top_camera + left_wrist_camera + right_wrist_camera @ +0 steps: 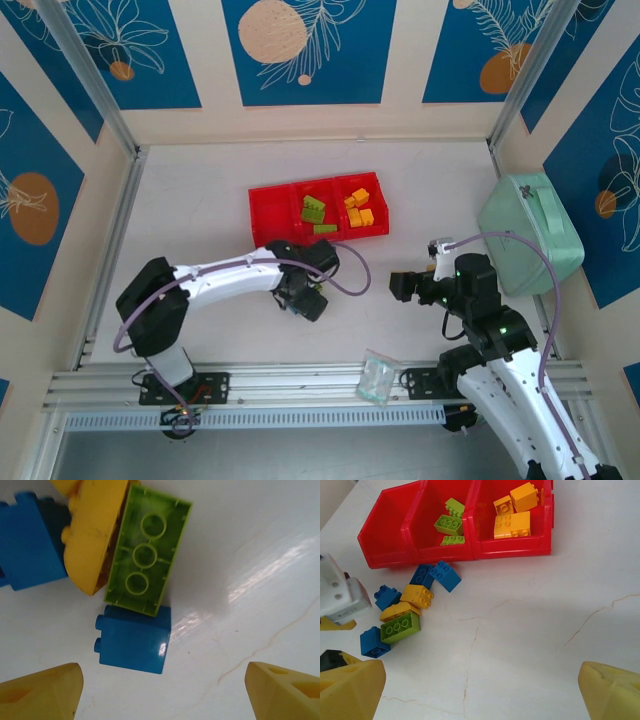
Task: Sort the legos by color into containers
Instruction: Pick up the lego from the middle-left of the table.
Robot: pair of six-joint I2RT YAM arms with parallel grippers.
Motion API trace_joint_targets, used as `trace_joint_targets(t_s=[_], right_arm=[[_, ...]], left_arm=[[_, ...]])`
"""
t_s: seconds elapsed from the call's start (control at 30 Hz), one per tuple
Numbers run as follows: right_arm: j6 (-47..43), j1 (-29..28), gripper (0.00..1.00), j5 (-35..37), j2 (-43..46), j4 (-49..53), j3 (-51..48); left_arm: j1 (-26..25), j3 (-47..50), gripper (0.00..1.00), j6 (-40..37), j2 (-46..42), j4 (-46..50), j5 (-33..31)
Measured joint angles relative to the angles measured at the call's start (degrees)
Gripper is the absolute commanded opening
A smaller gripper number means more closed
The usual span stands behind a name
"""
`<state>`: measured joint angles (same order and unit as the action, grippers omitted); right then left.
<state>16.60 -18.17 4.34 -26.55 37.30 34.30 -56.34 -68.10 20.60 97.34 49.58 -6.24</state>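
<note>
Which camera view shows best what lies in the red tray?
The right wrist view: the red tray is near, green legos in its middle compartment, yellow legos in the right one. The top view shows the tray whole, bricks small.

Hand [162,675] spread wide near blue lego [132,640], lime lego [147,555] touching it, underside up

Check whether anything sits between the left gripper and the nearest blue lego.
Nothing visible does. In the left wrist view the left gripper is open, with bare table between it and the blue lego. A lime green lego butts against the blue one's far edge, beyond it, not in the way.
</note>
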Motion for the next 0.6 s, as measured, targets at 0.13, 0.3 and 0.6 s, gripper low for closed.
trace_joint_targets(t_s=[0.13, 0.3, 0.6], right_arm=[[0.2, -0.17, 0.99, 0.26, 0.0, 0.0, 0.0], [0.42, -1.22, 0.99, 1.29, 0.0, 0.02, 0.0], [0.57, -2.23, 0.99, 1.95, -0.09, 0.02, -0.02]], left_arm=[[2.12, 1.55, 0.74, -1.25, 1.88, 0.39, 0.09], [4.15, 2.89, 0.66, -2.82, 4.13, -0.39, 0.63], [4.85, 3.34, 0.63, -5.75, 5.22, -2.51, 3.26]])
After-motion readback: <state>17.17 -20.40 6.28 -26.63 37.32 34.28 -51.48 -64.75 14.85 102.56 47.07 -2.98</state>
